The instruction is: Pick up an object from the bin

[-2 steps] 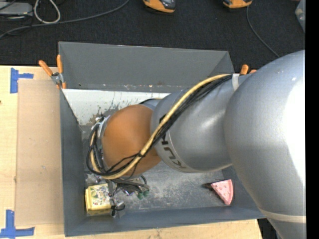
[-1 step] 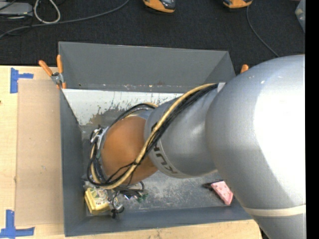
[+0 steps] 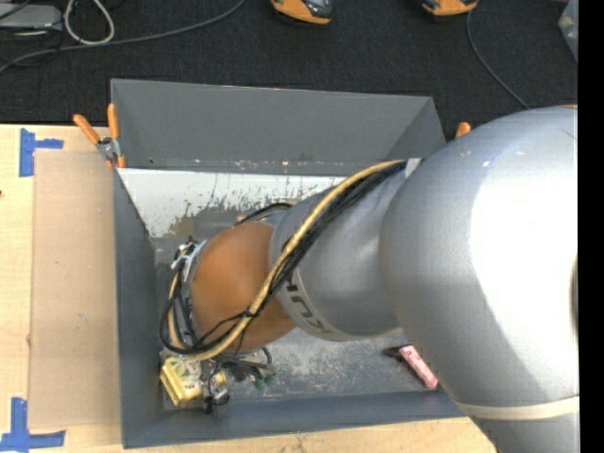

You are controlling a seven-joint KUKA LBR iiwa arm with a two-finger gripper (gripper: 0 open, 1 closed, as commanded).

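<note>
Item: gripper (image 3: 200, 383) | low in near-left corner of bin (image 3: 274, 130), under rounded orange cover (image 3: 231, 272) and black-yellow cables (image 3: 283, 253) | open or clenched: cannot tell | yellow block (image 3: 177, 383) at its tip, contact unclear | pink bar (image 3: 418, 366), slim, smooth, flat on scuffed grey metal floor, near-right, well apart.

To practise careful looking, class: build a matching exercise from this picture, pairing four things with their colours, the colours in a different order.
Things:
1. small stick at the right of the bin floor
2. cover on the arm's wrist
3. bin wall
4. blocky thing in the bin's near-left corner

Colours:
a. orange
b. yellow
c. pink
d. grey

Pairs: 1-c, 2-a, 3-d, 4-b.
</note>
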